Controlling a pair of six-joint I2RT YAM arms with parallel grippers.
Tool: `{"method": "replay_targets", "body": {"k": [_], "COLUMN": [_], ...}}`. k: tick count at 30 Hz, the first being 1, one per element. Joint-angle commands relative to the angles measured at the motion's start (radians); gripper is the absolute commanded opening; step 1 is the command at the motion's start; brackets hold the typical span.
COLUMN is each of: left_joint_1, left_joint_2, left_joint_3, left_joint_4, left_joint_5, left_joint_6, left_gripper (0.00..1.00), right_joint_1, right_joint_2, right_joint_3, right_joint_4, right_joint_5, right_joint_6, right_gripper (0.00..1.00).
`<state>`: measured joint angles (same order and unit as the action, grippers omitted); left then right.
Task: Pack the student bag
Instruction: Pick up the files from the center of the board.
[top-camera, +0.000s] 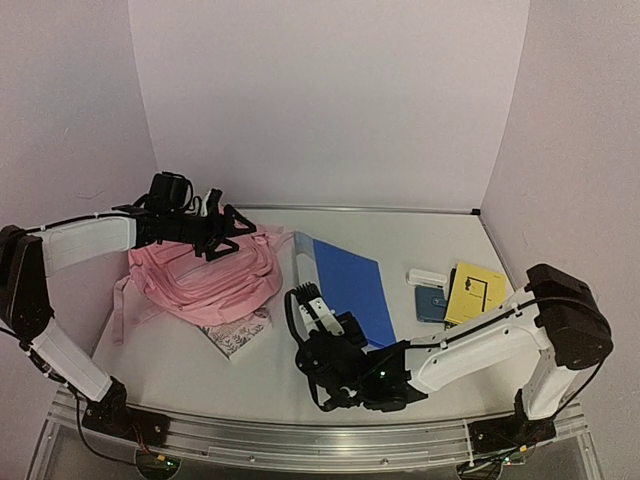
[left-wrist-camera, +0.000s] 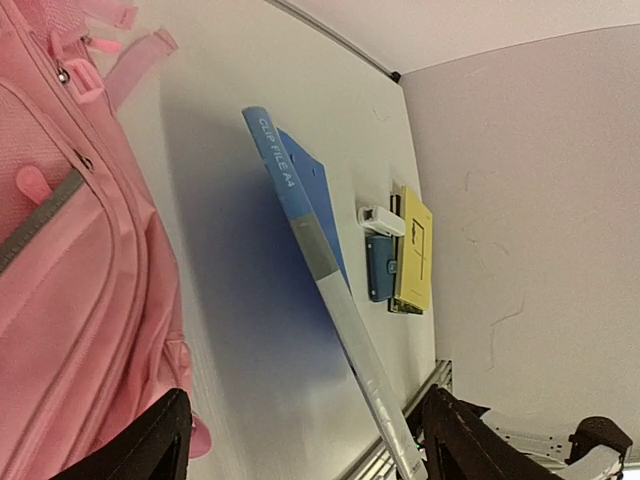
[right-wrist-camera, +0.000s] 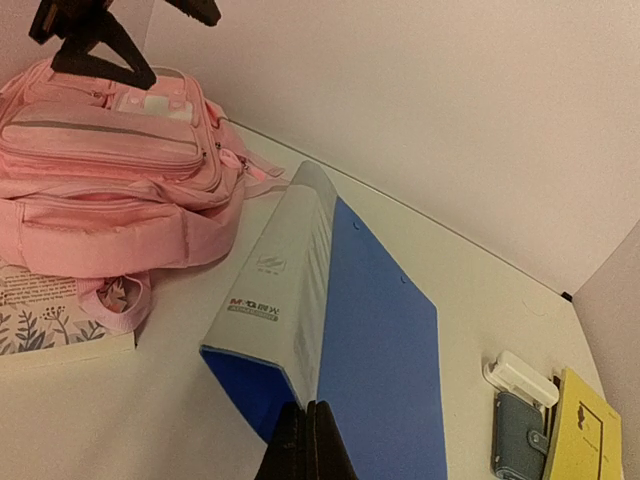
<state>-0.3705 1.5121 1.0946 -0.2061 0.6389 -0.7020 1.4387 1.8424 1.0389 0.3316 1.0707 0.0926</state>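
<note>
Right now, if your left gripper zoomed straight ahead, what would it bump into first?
Probably the blue file. The open left gripper points past the student bag toward the file's spine, though it might touch the table just before; depth is hard to judge.

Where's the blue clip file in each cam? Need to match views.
Top external: blue clip file at centre, right of the student bag.
Left wrist: centre, spine running diagonally.
Right wrist: lower centre, filling the foreground.
Shared landmark: yellow booklet, right of the file in all three.
</note>
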Motion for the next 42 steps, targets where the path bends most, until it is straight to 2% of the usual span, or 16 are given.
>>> {"method": "replay_targets", "body": {"k": [1,10,19,31,34,38,42], "left_joint_1": [-0.072,-0.173,-0.191,-0.263,-0.276,-0.293,-0.292], "left_joint_2": [0.004,0.189,0.236,0.349,0.367,0.374,0.359], "left_joint_3": [-0.052,-0.003,-0.024,0.029,0.04,0.06,0.06], "left_joint_4": [0.287,0.414,0.415,0.474,0.502,0.514,0.538], "left_joint_5": [0.045,0.077,0.063,0.096,0.1,0.087,0.074], "left_joint_6": [-0.265,-0.377,-0.389,-0.428,-0.439,-0.437,-0.449], "left_gripper": [0.8,0.85,0.86,0.81,0.76,0.62,0.37], "right_joint_1": [-0.001,-0.001,-0.001,0.002,0.006,0.015,0.02], "right_joint_2": [-0.055,-0.068,-0.08,-0.094,-0.101,-0.11,-0.12], "right_joint_3": [-0.026,-0.048,-0.056,-0.054,-0.06,-0.064,-0.073], "right_joint_4": [0.052,0.107,0.133,0.179,0.194,0.204,0.205], "right_joint_5": [-0.013,-0.033,-0.037,-0.049,-0.084,-0.111,-0.116], "right_joint_6": [0.037,0.026,0.025,-0.011,-0.02,-0.031,-0.038], "right_gripper": [0.0,0.0,0.0,0.0,0.0,0.0,0.0]}}
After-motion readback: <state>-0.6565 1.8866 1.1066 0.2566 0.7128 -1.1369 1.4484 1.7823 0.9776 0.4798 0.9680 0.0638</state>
